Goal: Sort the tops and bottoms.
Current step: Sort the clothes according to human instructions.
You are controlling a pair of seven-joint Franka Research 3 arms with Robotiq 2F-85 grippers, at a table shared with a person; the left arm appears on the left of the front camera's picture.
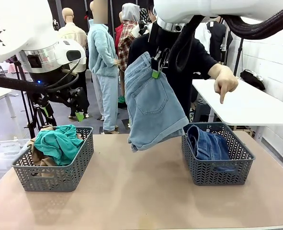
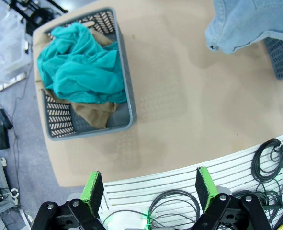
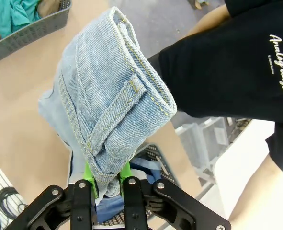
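My right gripper (image 1: pixel 156 68) is shut on the waistband of a pair of light blue denim shorts (image 1: pixel 151 108), which hang above the table between the two baskets. The right wrist view shows the gripper (image 3: pixel 107 179) pinching the folded denim (image 3: pixel 112 91). A teal shirt (image 1: pixel 60 142) lies on top of a tan shirt (image 1: pixel 37 154) in the left basket (image 1: pixel 60 175). Dark blue shorts (image 1: pixel 210 144) lie in the right basket (image 1: pixel 222 173). My left gripper (image 2: pixel 147 187) is open and empty, held high on the near side of the left basket (image 2: pixel 124 86).
The person stands at the far side, one hand (image 1: pixel 225 84) pointing down over the right basket. A white table (image 1: pixel 249 103) stands at the back right. Bare tabletop (image 1: pixel 136 191) lies between and in front of the baskets.
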